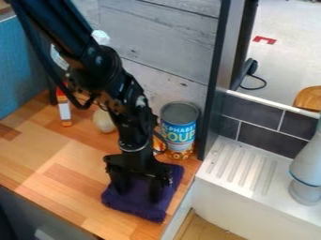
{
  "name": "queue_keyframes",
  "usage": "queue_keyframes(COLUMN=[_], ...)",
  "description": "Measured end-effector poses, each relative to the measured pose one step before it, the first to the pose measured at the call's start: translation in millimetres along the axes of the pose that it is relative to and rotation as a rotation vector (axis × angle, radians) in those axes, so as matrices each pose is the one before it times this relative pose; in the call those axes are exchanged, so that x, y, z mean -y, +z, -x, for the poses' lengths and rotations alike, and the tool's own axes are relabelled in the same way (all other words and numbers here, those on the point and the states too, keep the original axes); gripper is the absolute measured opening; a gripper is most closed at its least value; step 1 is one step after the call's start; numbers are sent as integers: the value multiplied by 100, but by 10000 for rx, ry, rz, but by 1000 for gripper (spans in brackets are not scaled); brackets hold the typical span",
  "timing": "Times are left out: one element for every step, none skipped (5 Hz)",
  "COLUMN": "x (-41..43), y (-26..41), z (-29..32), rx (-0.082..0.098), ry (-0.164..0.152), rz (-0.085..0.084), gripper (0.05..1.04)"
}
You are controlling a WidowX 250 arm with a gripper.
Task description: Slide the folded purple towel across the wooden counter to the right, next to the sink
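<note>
The black gripper (pixel 138 193) hangs down at the counter's front right, over a folded purple cloth (pixel 145 208). Its two fingers stand apart, with their tips down at the cloth; whether they press into it I cannot tell. Cloth shows between and around them. Just behind the gripper, to its right, an upright soup can (pixel 179 132) stands against the wall. A pale rounded object (pixel 103 121) lies behind the arm's left side, and farther left is a small orange-and-white container (pixel 64 108).
The wooden counter (pixel 59 161) ends at a front edge and at a right edge near the cloth. To the right are a white ribbed drainboard (pixel 241 171) and a grey-white object (pixel 307 171). A grey plank wall (pixel 166 35) rises behind, ending in a dark vertical post.
</note>
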State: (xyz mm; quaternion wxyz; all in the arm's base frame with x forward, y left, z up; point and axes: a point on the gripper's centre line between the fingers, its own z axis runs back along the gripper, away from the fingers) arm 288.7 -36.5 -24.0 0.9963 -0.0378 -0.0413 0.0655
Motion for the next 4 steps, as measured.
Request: queue_keyframes(x=[1011,-224,-1011,-1734], y=[-27,811,5670,5434], z=[529,1565,904,2042], rx=[-7,-20,1348,696], ry=[-165,234,369,669], rz=[89,-375,-50,-111], gripper=[1001,1001,1000,1000])
